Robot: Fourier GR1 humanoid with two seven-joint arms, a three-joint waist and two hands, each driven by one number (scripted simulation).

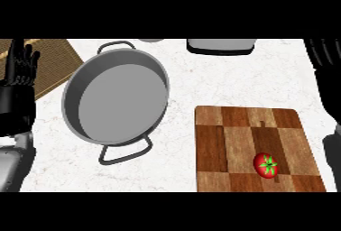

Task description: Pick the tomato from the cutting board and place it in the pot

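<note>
Tomato (266, 165) sits on the cutting board (225, 144), both hands empty

We see the tomato lying near the lower right of the wooden cutting board, well apart from the grey two-handled pot (75, 90) standing on the white counter (233, 81) to the board's left. Our left hand (20, 63) rests at the view's left edge, fingers straight and pointing up; our right hand (328, 76) shows at the right edge, fingers likewise straight

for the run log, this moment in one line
tomato on cutting board; pot empty; left hand open, left edge; right hand open, right edge
</note>
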